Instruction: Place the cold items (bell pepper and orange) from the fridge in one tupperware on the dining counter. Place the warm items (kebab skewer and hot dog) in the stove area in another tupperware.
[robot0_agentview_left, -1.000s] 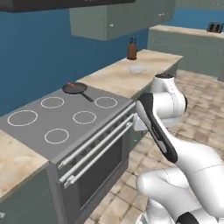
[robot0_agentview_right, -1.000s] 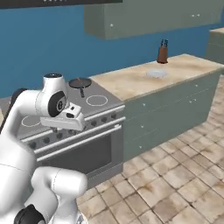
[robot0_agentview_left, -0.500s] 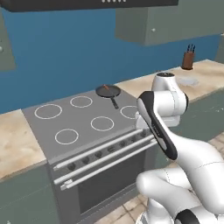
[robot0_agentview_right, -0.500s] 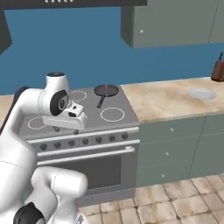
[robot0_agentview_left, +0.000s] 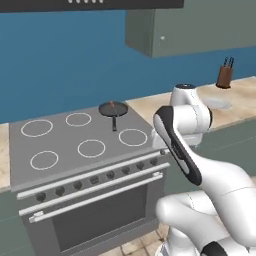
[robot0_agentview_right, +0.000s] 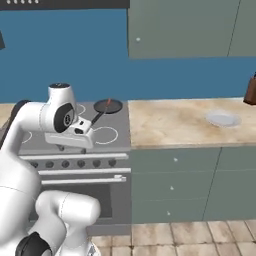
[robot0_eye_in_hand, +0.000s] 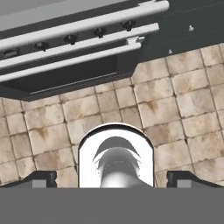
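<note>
Grey steel stove fills the middle of the left base view, with a small dark pan at the back right corner of its cooktop and what looks like a reddish skewer-like stick lying in it; that may be the kebab skewer, though it is too small to be sure. The hot dog and the tupperware cannot be made out, so the task's warm items seem not yet collected. The gripper points down at the tiled floor in front of the oven door, its two dark tips spread wide at the bottom corners of the hand view with nothing between them. The step in hand looks like an approach to the stove area, and to do it well the base should settle square to the cooktop so the arm can lift, swing over the front edge and come down on the pan's contents from above, clear of the pan handle. The right base view adds what the left one crops: the long beige counter to the right of the stove, with a pale plate near its far right end. The hand view also shows the oven's handle bars and knobs, from above.
</note>
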